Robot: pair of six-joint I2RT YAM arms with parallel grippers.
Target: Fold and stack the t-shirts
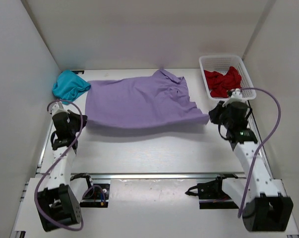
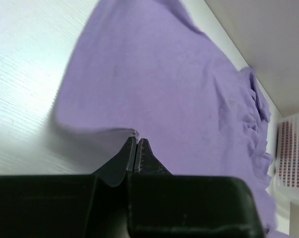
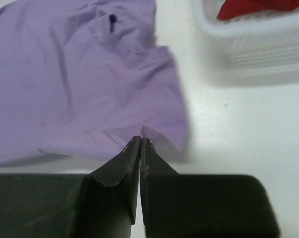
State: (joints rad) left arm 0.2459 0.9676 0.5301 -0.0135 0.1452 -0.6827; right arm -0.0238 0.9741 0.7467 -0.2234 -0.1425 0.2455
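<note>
The lavender t-shirt (image 1: 139,101) hangs spread between both arms above the white table, its near edge lifted and its far part resting toward the back. My left gripper (image 1: 83,119) is shut on the near left corner of the lavender t-shirt (image 2: 154,84), cloth pinched at the fingertips (image 2: 137,140). My right gripper (image 1: 210,117) is shut on the near right corner of the same lavender t-shirt (image 3: 80,74), a fold of hem caught at its tips (image 3: 141,140). The teal t-shirt (image 1: 70,85) lies bunched at the back left. The red t-shirt (image 1: 222,82) sits crumpled in the basket.
A white mesh basket (image 1: 244,69) stands at the back right, close to my right arm, and shows as a pale rim (image 3: 248,34) in the right wrist view. White walls enclose the table on three sides. A metal rail (image 1: 149,176) runs across the near edge.
</note>
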